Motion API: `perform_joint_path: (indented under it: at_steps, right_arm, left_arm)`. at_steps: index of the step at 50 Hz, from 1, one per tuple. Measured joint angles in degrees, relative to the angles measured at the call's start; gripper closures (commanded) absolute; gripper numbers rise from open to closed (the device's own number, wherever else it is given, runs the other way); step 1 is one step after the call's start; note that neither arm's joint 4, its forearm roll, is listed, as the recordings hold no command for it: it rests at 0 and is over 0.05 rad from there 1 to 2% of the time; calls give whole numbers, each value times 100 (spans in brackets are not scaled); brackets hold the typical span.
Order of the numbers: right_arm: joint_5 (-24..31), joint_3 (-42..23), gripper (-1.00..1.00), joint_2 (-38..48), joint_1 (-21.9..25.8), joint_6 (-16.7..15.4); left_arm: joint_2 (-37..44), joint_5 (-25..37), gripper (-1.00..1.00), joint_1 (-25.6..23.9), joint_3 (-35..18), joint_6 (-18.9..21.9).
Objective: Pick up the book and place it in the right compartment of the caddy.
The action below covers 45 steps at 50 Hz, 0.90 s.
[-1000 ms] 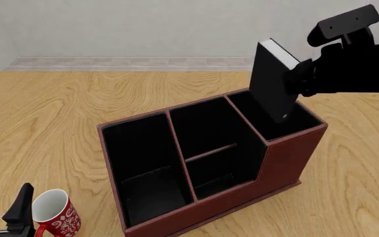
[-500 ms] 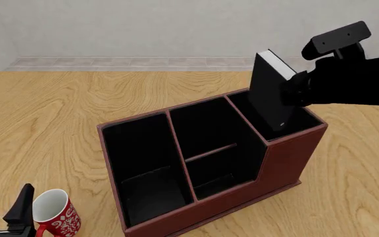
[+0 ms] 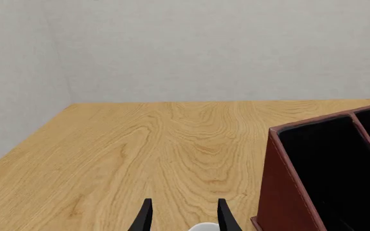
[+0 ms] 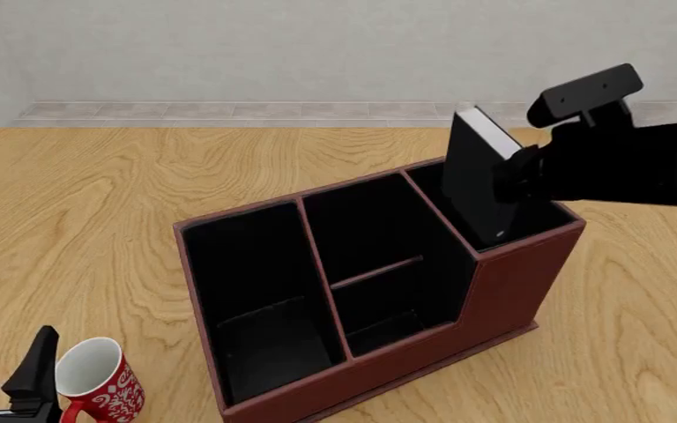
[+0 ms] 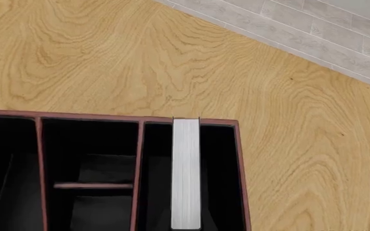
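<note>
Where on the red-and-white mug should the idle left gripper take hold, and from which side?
Grip the mug's rim wall from above, one finger inside the open mouth. It stands upright beside the left gripper, and its handle looks too small for a sure hold.

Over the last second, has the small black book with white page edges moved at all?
Yes. The book has sunk lower into the reddish-brown caddy's narrow right compartment, still held by the right gripper.
</note>
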Motion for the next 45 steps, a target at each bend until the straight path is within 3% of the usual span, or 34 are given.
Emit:
perform_joint_path:
  at_steps: [45]
  right_arm:
    - [-714,702,100,136,-116,-1]
  left_arm:
    - [-1,52,-100,25,-17,35]
